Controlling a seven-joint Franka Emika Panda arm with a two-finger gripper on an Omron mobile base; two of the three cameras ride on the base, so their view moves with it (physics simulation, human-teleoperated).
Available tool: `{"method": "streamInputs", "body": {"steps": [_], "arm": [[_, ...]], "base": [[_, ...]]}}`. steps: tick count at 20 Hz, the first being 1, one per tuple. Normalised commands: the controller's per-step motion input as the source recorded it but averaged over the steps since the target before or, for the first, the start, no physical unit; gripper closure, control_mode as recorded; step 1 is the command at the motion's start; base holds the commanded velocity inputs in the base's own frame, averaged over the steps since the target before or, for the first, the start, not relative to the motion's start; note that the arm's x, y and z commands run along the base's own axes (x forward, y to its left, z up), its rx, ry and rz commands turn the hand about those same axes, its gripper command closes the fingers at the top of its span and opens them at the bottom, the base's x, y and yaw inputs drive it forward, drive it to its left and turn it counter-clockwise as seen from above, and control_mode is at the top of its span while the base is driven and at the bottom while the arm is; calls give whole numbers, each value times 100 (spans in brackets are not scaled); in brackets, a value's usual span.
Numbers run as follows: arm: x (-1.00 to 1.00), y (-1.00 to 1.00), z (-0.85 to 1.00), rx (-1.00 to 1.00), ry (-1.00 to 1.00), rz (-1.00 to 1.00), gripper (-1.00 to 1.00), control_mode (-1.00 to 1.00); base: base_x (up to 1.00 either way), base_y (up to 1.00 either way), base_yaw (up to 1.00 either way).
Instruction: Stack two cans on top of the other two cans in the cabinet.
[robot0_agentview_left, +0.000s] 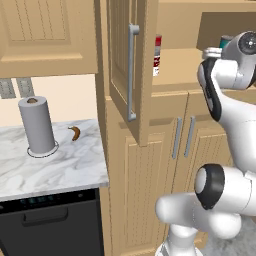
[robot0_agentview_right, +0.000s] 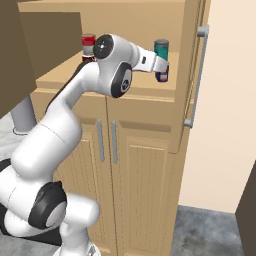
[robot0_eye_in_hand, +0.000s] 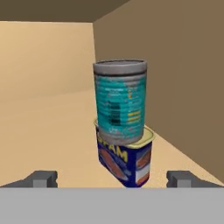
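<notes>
With my jaws apart and clear, the teal can (robot0_eye_in_hand: 120, 103) sits on the navy tin (robot0_eye_in_hand: 125, 159): rigid, smooth, tippy, so I'd grip mid-body.

Light-wood cabinet shelf (robot0_eye_in_hand: 52, 127), open and lit.
A squat navy-blue tin (robot0_eye_in_hand: 127, 162) stands directly on it, a red-and-white can (robot0_agentview_right: 88, 46) farther along.

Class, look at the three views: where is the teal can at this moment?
The teal can stands upright on the navy tin on the cabinet shelf, towards the shelf's right end in the right base view, just beyond the open gripper.
</notes>
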Motion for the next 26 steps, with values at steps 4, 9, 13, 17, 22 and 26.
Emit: {"method": "streamInputs", "body": {"steps": [4, 9, 13, 17, 22, 26], "arm": [[-59, 21, -8, 2, 0, 0, -100, -100], [-58, 23, -9, 6, 3, 3, -100, -100], [-57, 30, -8, 6, 14, 4, -100, -100], [-60, 31, -6, 6, 15, 5, -100, -100], [-64, 32, -5, 3, 17, 5, -100, -100], [-70, 30, -16, 0, 13, 6, -100, -100]], "base": [[0, 0, 0], [0, 0, 0], [0, 0, 0], [0, 0, 0], [0, 0, 0], [0, 0, 0]]}}
